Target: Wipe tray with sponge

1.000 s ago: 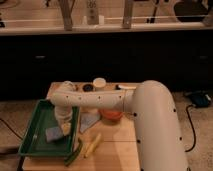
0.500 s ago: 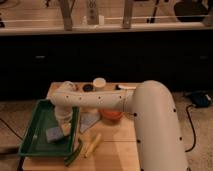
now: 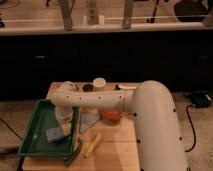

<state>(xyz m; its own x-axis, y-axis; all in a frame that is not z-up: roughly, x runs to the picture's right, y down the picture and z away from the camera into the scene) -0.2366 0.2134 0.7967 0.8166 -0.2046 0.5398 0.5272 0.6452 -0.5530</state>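
The green tray lies at the left of the light wooden table, its raised sides flared. The blue-grey sponge with a yellowish layer rests inside it, toward the right side. My white arm reaches left across the table, and my gripper hangs down over the tray right above and behind the sponge, at or very near it. The gripper's lower end is visible below the wrist.
A flat grey-blue cloth lies just right of the tray. A yellow corn cob lies near the front edge. An orange-red bowl sits under my arm. Small cups stand at the table's back. A dark counter runs behind.
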